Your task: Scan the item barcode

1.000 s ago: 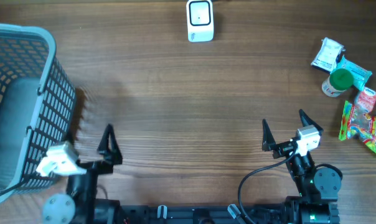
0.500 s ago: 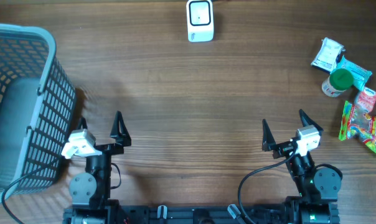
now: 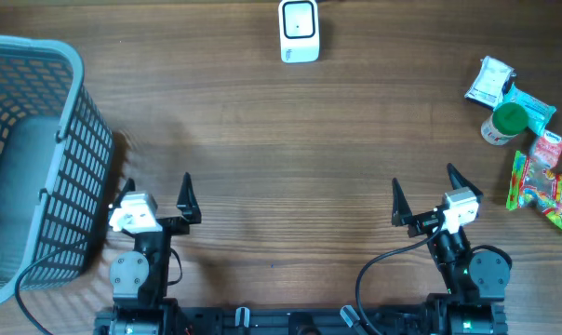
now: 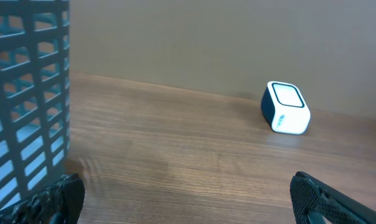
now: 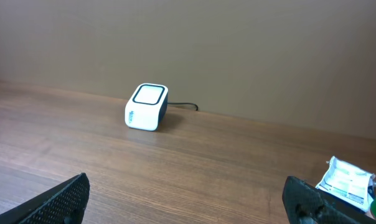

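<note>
Brown wood table (image 3: 281, 140), plain tan wall (image 4: 175, 37); left fingers (image 3: 186, 189), right fingers (image 3: 397, 198) spread wide, empty.

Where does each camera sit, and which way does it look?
Overhead: above the table, looking straight down on basket, scanner, snacks; left gripper, right gripper show, open.
Left wrist: mounted behind the left gripper, looking low across the table; basket left, scanner ahead; own fingertips show.
Right wrist: behind the right gripper, likewise; scanner ahead, snacks right; own fingertips show.
Shared: both wrist views see the scanner.
</note>
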You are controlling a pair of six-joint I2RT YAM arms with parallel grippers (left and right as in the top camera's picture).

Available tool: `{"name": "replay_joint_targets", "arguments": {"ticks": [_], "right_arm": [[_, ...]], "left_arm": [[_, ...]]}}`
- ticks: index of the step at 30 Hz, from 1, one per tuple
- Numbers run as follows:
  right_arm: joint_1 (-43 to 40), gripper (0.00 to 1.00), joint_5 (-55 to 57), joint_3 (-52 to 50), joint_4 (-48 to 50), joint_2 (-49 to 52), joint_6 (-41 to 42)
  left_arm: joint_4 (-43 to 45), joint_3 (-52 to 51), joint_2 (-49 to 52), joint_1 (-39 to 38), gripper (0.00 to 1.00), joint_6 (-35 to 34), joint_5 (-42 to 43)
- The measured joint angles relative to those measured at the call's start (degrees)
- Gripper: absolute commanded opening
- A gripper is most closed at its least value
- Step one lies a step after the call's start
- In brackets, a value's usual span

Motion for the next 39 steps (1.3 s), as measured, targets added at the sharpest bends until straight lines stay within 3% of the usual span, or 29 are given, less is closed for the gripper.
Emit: {"name": "replay_joint_targets", "arguments": {"ticks": [6,21,39], "right_arm": [[0.0,1.00,0.0,0.0,0.0,0.0,0.0],[0.0,1.00,0.0,0.0,0.0,0.0,0.0],[0.0,1.00,0.0,0.0,0.0,0.0,0.0]], "left_arm": [[-0.2,0.0,0.0,0.0,1.00,2.8,2.5],[-0.2,0.0,0.0,4.6,1.00,3.0,2.9],[-0.2,0.0,0.0,4.6,1.00,3.0,2.9]]}}
